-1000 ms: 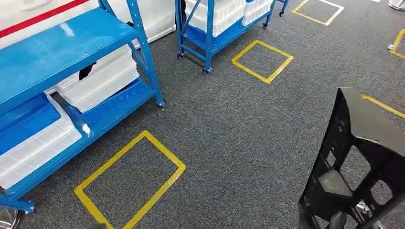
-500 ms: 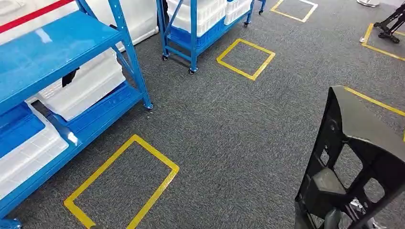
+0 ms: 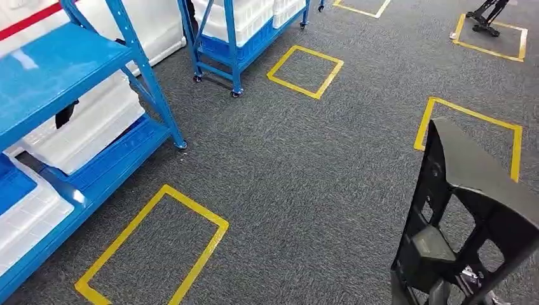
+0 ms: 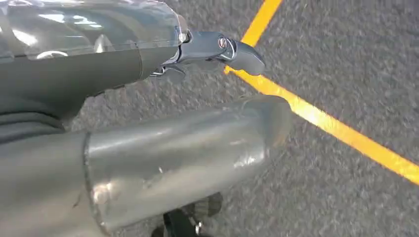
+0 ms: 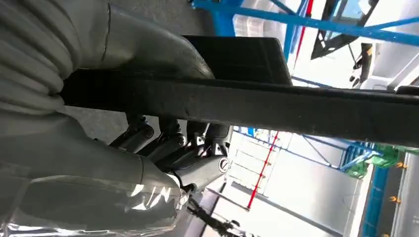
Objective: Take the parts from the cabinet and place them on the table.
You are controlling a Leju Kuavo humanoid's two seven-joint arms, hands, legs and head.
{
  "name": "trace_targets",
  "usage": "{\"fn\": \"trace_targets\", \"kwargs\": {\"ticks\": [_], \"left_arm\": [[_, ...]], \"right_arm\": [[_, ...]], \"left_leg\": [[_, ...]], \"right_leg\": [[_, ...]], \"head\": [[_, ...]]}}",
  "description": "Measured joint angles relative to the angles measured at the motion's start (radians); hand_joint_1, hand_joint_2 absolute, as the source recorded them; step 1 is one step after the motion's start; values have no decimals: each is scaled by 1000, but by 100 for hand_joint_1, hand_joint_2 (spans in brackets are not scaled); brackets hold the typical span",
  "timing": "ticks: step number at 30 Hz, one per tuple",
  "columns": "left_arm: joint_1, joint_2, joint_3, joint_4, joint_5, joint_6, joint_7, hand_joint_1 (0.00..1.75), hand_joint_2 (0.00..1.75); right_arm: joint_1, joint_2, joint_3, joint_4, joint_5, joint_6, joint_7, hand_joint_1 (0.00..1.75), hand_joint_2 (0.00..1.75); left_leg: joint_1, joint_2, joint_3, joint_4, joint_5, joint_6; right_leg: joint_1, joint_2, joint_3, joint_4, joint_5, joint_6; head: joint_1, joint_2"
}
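A large black plastic part (image 3: pixel 470 210) with cut-out openings stands upright at the lower right of the head view, over the carpet. My right hand (image 5: pixel 163 143) grips it: in the right wrist view the thumb lies on one side of the part's black bar (image 5: pixel 276 106) and the dark fingers curl on the other. My left hand (image 4: pixel 163 143) hangs over the carpet holding nothing, its thumb and fingers (image 4: pixel 232 49) apart. The blue cabinet rack (image 3: pixel 63 63) with white bins (image 3: pixel 89 130) stands at the left.
A second blue rack on casters (image 3: pixel 235 38) stands at the back. Yellow tape squares mark the grey carpet near me (image 3: pixel 191 203), further off (image 3: pixel 320 54) and at the right (image 3: pixel 473 113). A dark stand (image 3: pixel 486 13) sits in the far right corner.
The whole picture has shifted left, so the camera has turned right: the racks slid toward the left edge and a yellow square came in at the right. The black part stays in my right hand.
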Motion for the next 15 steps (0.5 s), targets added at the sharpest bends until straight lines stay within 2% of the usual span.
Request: {"fn": "trace_targets", "kwargs": {"ticks": [1,2,4,5,6,7,8,9,10,11,14,15], "left_arm": [[2,9,0,0,0,-8,4,0,0],[4,10,0,-1,-1,-17,9,0,0],[11,13,0,-2,-5,-24,20,0,0],[14,13,0,-2,-6,-26,23,0,0],[17,13,0,-2,-8,-26,26,0,0],[17,13,0,-2,-9,-26,28,0,0],[17,13,0,-4,-12,-26,30,0,0],[17,13,0,-6,-15,-27,32,0,0],[18,13,0,-7,-18,-28,34,0,0],[18,13,0,-7,-20,-29,35,0,0],[16,13,0,-10,-20,-29,39,0,0],[13,10,0,-10,-20,-30,39,0,0]], "right_arm": [[0,1,0,0,-2,3,-3,175,175],[-3,1,0,0,-3,6,-2,175,175],[-3,1,0,0,-5,10,-2,175,175],[-4,1,-1,2,-7,10,-1,175,175],[-4,1,-1,3,-9,11,-1,175,175],[-4,1,-1,3,-12,13,0,175,175],[-4,1,-1,3,-15,15,0,175,175],[-4,1,-1,3,-18,15,1,175,175],[-4,1,-1,3,-18,15,2,175,175],[-6,1,-2,3,-19,15,3,175,175],[-1,1,-2,3,-21,17,4,175,175],[-1,1,-2,3,-21,17,5,175,175]], "left_leg": [[1,-36,-5,24,-20,-2],[2,-57,-30,82,-60,-3],[3,-66,-98,233,-132,-6],[3,-66,-124,291,-145,-8],[4,-66,-125,293,-130,-9],[4,-66,-107,251,-95,-9],[6,-72,-71,172,-45,-9],[9,-92,-31,84,0,-9],[14,-141,-6,27,7,-7],[14,-158,-1,4,-3,-5],[6,-127,0,12,1,13],[13,-112,-1,1,8,24]], "right_leg": [[2,6,3,-6,3,-1],[1,12,1,-6,5,-6],[3,33,-1,-5,5,-7],[4,46,-1,-3,5,-7],[3,60,-1,-1,5,-7],[3,72,-1,2,5,-7],[1,86,-1,7,3,-4],[-1,99,-2,14,0,0],[-3,109,-7,22,-4,6],[2,123,-16,36,-6,11],[-4,155,-27,28,6,30],[-3,168,-31,31,7,34]], "head": [[-1,0],[-5,0],[-6,0],[-6,0],[-6,0],[-6,0],[-6,0],[-6,0],[-6,0],[-7,0],[-7,0],[-9,0]]}}
